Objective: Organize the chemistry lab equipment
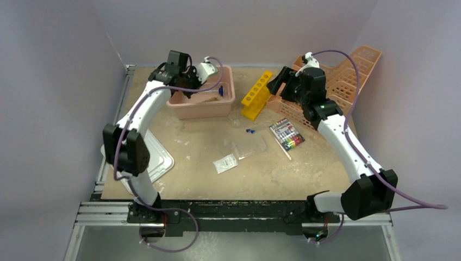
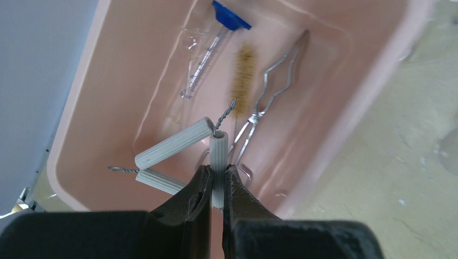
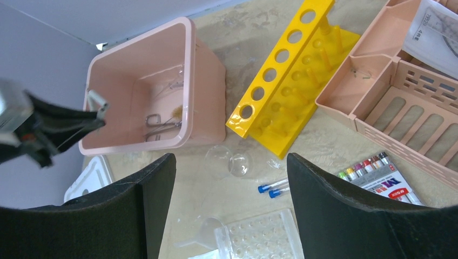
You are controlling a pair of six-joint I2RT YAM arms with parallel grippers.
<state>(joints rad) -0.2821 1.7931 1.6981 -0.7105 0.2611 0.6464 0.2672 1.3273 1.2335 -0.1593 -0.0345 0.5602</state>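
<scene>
My left gripper is shut on one white ribbed tube of the wire triangle and holds it over the pink bin. On the bin's floor lie a bristle brush, silver tongs and a graduated tube with a blue hexagonal piece. My right gripper hangs open and empty above the table. Below it lie two blue-capped tubes, a clear well plate, a clear funnel and clear round dishes. In the top view a clear plastic bag lies near the well plate.
A yellow tube rack stands between the pink bin and a peach slotted basket. A box of coloured markers lies in front of the basket. A white tray sits at the table's left edge.
</scene>
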